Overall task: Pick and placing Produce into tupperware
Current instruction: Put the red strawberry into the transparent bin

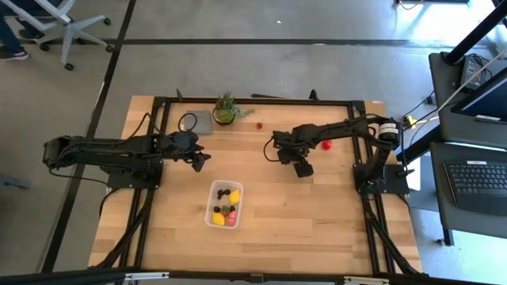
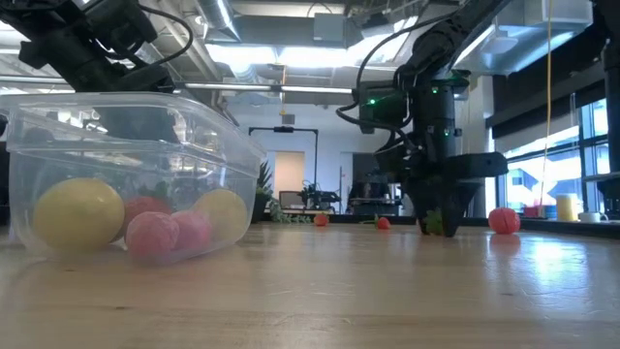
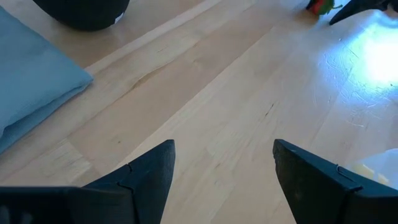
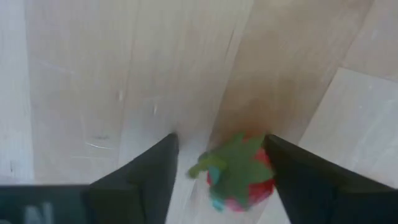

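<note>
The table (image 1: 317, 222) is pale wood under a black frame. The left arm waits over its left half, its gripper (image 1: 200, 158) hanging empty with fingers parted above bare wood. The right gripper (image 4: 221, 174) is down at the table right of centre, fingers apart on either side of a red strawberry (image 4: 239, 177) with a green top; whether they touch it, I cannot tell. The tub (image 1: 224, 204) sits near the front middle, holding yellow, pink and dark pieces. A potted plant (image 1: 226, 108) stands at the back edge. Another red piece (image 1: 326, 145) lies by the right arm, and a smaller one (image 1: 259, 124) near the plant.
</note>
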